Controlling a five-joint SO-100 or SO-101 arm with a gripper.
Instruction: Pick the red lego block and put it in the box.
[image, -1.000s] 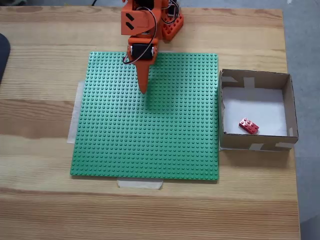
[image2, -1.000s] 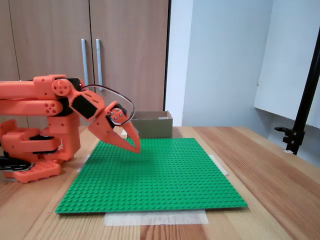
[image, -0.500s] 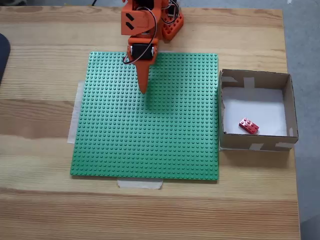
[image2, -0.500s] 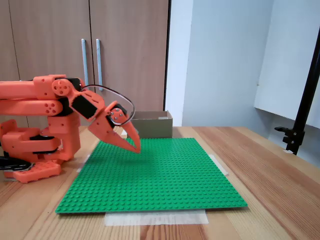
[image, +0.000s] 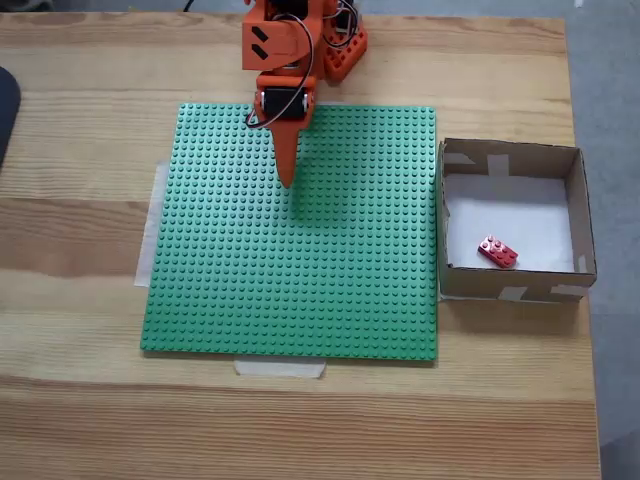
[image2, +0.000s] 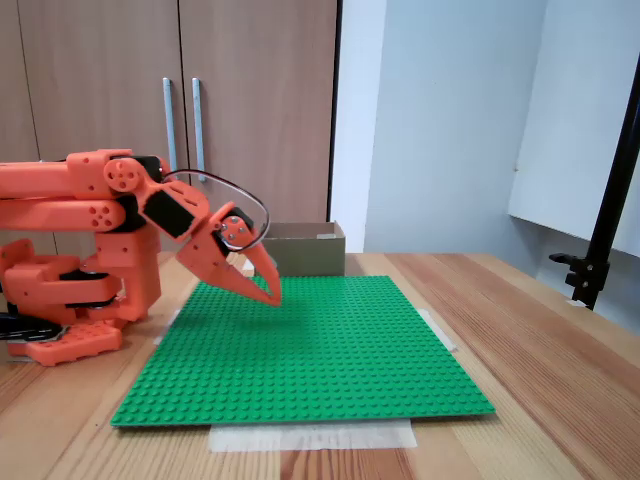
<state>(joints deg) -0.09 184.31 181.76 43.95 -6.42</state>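
Lying on the white floor of the box (image: 510, 160), the red lego block (image: 497, 251) rests near the front wall, well apart from the gripper (image: 287, 180), off to the right of the fingertips in a fixed view. Both fingers are pressed together with nothing between them, tips poised above the green baseplate (image: 330, 290). No readable writing or brand marks show on any item.
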